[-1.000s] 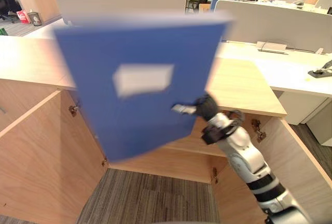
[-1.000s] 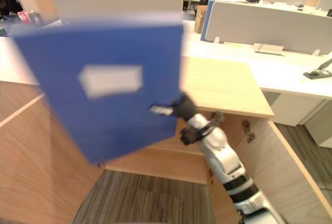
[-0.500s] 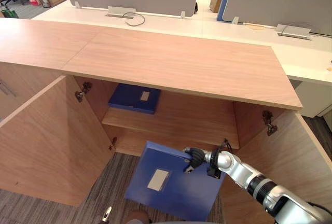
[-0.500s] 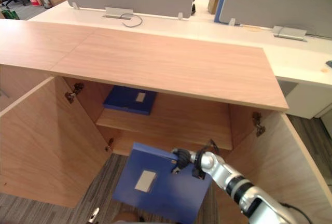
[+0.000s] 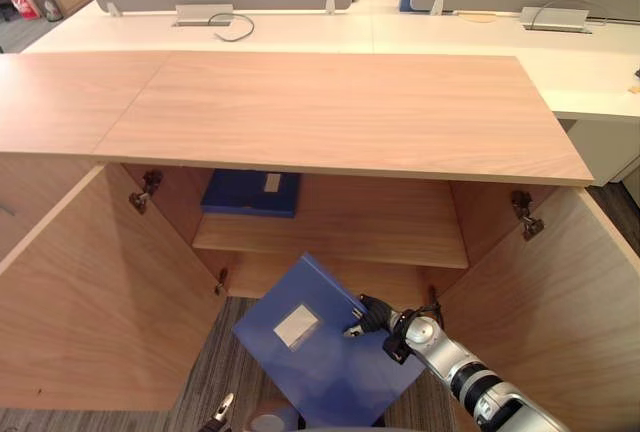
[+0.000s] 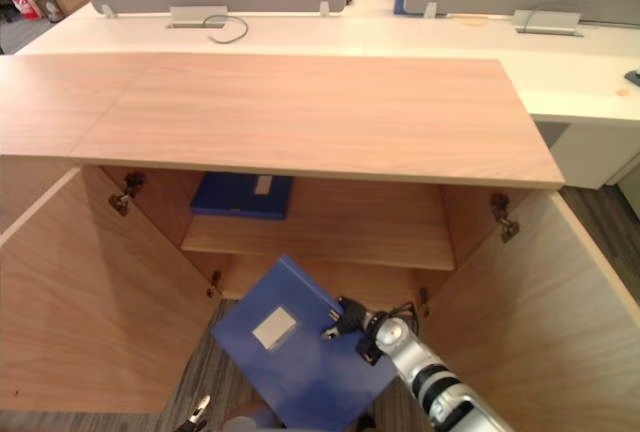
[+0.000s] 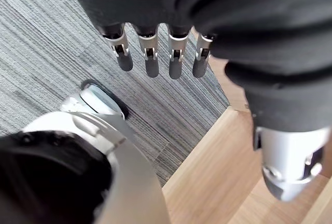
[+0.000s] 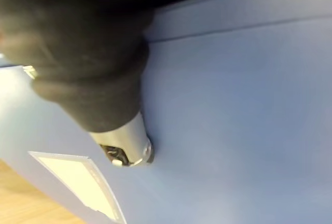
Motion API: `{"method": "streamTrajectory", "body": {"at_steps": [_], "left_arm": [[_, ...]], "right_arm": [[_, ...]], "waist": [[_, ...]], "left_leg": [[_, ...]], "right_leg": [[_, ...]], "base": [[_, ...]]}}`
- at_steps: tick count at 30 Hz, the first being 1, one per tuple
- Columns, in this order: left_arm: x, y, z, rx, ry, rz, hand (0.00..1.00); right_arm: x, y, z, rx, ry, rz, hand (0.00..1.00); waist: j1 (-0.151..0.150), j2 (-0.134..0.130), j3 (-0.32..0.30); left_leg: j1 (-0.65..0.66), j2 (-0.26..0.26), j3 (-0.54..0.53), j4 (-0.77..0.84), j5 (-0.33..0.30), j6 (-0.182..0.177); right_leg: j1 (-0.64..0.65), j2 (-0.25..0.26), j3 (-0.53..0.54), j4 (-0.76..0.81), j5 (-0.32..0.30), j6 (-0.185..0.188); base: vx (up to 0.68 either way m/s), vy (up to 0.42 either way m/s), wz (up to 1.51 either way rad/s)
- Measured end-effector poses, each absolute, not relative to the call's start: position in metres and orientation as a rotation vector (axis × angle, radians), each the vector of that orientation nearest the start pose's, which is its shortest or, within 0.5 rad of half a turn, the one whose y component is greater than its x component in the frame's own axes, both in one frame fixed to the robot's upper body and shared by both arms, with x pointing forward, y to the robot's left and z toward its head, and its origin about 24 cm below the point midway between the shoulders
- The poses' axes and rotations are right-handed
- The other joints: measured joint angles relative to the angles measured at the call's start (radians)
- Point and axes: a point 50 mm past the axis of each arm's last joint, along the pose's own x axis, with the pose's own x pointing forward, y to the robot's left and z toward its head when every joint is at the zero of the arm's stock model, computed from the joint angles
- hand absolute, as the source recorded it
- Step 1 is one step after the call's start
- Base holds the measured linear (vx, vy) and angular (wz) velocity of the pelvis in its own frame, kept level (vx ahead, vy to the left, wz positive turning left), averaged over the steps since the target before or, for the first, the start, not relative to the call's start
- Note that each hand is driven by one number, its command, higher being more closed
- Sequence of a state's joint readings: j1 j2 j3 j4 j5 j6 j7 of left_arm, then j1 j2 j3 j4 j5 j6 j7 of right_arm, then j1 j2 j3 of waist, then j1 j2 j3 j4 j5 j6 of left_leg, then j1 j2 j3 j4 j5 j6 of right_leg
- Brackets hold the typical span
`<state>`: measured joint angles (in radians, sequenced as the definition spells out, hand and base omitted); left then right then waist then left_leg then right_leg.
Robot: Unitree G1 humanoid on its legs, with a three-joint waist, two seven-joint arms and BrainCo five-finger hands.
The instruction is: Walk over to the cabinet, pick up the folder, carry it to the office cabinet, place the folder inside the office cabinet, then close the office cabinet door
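You are holding the blue folder (image 5: 310,347) low in the centre of the frame, tilted, just in front of the open office cabinet (image 5: 330,112) and not yet inside it. Your right hand (image 5: 372,317) is pinching it at its right edge (the right wrist view is showing the thumb lying flat on the blue cover, near the white label (image 8: 78,182)). Your left hand (image 7: 155,53) is hanging over the carpet (image 7: 46,42), fingers straight and holding nothing.

Judging by its flat faces and square spine, the folder is behaving as a stiff board. It is probably light but broad, so gripped at one edge it is likely levering against the fingers, and the smooth cover looks prone to slipping. Taking hold near the middle of an edge seems safest.

The cabinet is standing with its left door (image 5: 90,302) and right door (image 5: 560,282) swung wide. Its shelf (image 5: 370,227) is carrying a second blue folder (image 5: 250,192), lying flat at the left end, with bare wood showing to its right. The compartment beneath is sitting mostly hidden behind your folder.
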<state>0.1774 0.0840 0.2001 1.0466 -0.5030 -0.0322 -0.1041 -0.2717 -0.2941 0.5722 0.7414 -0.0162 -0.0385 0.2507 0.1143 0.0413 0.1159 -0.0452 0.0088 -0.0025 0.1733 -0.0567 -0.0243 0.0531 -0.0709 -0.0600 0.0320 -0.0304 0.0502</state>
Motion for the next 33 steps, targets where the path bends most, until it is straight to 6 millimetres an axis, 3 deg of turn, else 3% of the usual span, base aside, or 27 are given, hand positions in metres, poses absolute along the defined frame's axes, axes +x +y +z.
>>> {"method": "streamTrajectory", "body": {"at_steps": [2,9,10,12,14,15,16,18,20,21,26,29,31,33], "left_arm": [[0.063,0.206,-0.163,-0.502,1.031,0.461,0.00],[0.073,0.203,-0.160,-0.463,1.000,0.403,0.00],[0.068,0.203,-0.161,-0.450,1.012,0.401,0.00],[0.064,0.202,-0.161,-0.446,1.024,0.401,0.00],[0.059,0.204,-0.162,-0.437,1.040,0.407,0.00],[0.054,0.206,-0.163,-0.426,1.056,0.412,0.00],[0.045,0.208,-0.165,-0.423,1.079,0.429,0.00],[0.032,0.211,-0.166,-0.433,1.105,0.467,0.00],[0.021,0.221,-0.164,-0.409,1.124,0.489,0.00],[0.019,0.218,-0.166,-0.412,1.140,0.484,0.00],[0.015,0.198,-0.169,-0.493,1.147,0.510,0.00],[0.023,0.200,-0.166,-0.493,1.104,0.510,0.00],[0.045,0.202,-0.161,-0.492,1.019,0.487,0.00],[0.057,0.203,-0.157,-0.488,0.968,0.475,0.00]], "right_arm": [[0.241,-0.130,-0.076,-0.499,0.574,0.683,1.00],[0.232,-0.140,-0.089,-0.457,0.654,0.623,1.00],[0.230,-0.142,-0.090,-0.406,0.664,0.589,1.00],[0.231,-0.145,-0.089,-0.307,0.661,0.529,1.00],[0.236,-0.145,-0.085,-0.155,0.642,0.439,1.00],[0.238,-0.146,-0.084,-0.127,0.633,0.417,1.00],[0.239,-0.146,-0.081,-0.057,0.621,0.384,1.00],[0.246,-0.138,-0.071,0.074,0.560,0.361,1.00],[0.251,-0.123,-0.061,0.252,0.492,0.328,1.00],[0.251,-0.123,-0.057,0.318,0.460,0.295,1.00],[0.244,-0.126,-0.054,0.475,0.433,0.234,1.00],[0.250,-0.117,-0.032,0.639,0.329,0.232,1.00],[0.259,-0.111,-0.012,0.795,0.237,0.223,1.00],[0.261,-0.106,-0.005,0.876,0.214,0.209,1.00]], "waist": [[-0.005,-0.001,-0.021],[0.001,-0.006,-0.033],[0.005,-0.005,-0.052],[0.004,0.003,-0.059],[-0.007,0.004,-0.043],[-0.015,0.009,-0.031],[-0.016,0.017,-0.019],[-0.017,0.028,0.003],[-0.016,0.002,0.019],[-0.022,0.011,0.035],[-0.019,0.037,0.056],[-0.025,0.036,0.072],[-0.021,0.036,0.094],[-0.018,0.033,0.104]], "left_leg": [[0.030,-0.007,0.000,-0.094,0.040,0.002],[0.079,-0.028,-0.001,-0.118,0.041,0.004],[0.092,-0.041,-0.002,-0.117,0.035,0.013],[0.101,-0.051,-0.002,-0.117,0.006,0.036],[0.100,-0.064,0.016,-0.075,-0.017,0.057],[0.101,-0.062,0.016,-0.029,-0.040,0.066],[0.098,-0.057,0.013,0.043,-0.084,0.069],[0.064,-0.029,0.015,0.162,-0.156,0.058],[0.008,-0.017,0.008,0.275,-0.217,0.037],[-0.027,0.003,-0.011,0.348,-0.250,0.025],[-0.102,0.038,-0.032,0.376,-0.254,0.005],[-0.172,0.046,-0.036,0.434,-0.260,-0.007],[-0.225,0.044,-0.023,0.485,-0.271,-0.009],[-0.261,0.039,-0.013,0.520,-0.279,-0.009]], "right_leg": [[-0.002,-0.003,0.000,-0.029,0.009,0.002],[0.019,-0.020,0.014,-0.017,-0.013,0.016],[-0.023,-0.038,0.042,0.098,-0.078,0.026],[-0.107,-0.053,0.063,0.270,-0.139,0.050],[-0.225,-0.084,0.059,0.526,-0.156,0.043],[-0.245,-0.106,0.030,0.602,-0.151,0.024],[-0.246,-0.154,-0.053,0.656,-0.178,-0.027],[-0.231,-0.176,-0.130,0.594,-0.182,-0.022],[-0.205,-0.155,-0.131,0.408,-0.113,0.016],[-0.203,-0.143,-0.149,0.392,-0.080,0.052],[-0.243,-0.118,-0.197,0.384,-0.087,0.040],[-0.303,-0.132,-0.223,0.446,-0.103,0.026],[-0.356,-0.159,-0.237,0.519,-0.128,0.024],[-0.392,-0.178,-0.238,0.568,-0.147,0.023]], "base": [[0.12,-0.018,0.00],[0.10,0.013,-0.09],[0.10,0.040,-0.35],[0.04,0.043,-0.31],[-0.01,0.070,-0.19],[-0.05,0.089,0.04],[-0.06,0.101,0.05],[-0.09,0.048,-0.04],[-0.13,-0.105,0.08],[-0.09,-0.126,0.15],[-0.02,-0.081,0.16],[0.01,-0.047,0.20],[-0.02,-0.028,0.22],[-0.06,-0.012,0.16]]}}
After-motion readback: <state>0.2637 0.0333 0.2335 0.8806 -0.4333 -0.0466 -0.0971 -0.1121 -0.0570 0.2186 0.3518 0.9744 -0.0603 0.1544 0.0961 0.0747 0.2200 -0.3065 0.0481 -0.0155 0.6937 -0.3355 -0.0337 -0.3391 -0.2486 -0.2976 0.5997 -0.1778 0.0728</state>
